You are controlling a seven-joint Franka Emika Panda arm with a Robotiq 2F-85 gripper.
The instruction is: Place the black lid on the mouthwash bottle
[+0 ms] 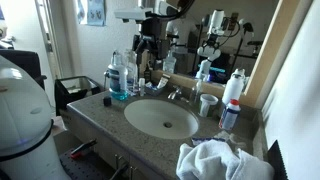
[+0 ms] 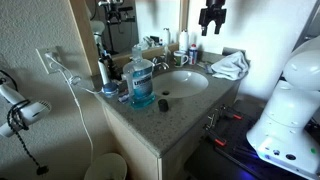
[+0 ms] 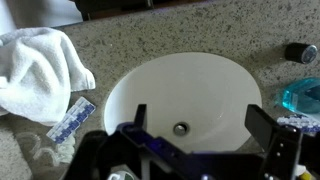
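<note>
Speckled stone worktop fills the scene, and set into it is the oval white sink, drain a little below and right of centre in the wrist view. The arm hangs high over that basin. A crumpled white towel is heaped on the worktop at one end of the sink, a small blue-and-white packet lying just at its edge.

At the other end stands the bottle, upright, blue liquid in its lower part, close to the basin rim. The wrist view catches only a blue sliver of it.

The gripper is up in the air above the sink, fingers spread wide, nothing between them. It shows high in an exterior view too.

And the lid: small, black, down on the worktop just beside the bottle's foot, off by the sink rim and well clear of the gripper. It sits at the wrist view's edge.
</note>
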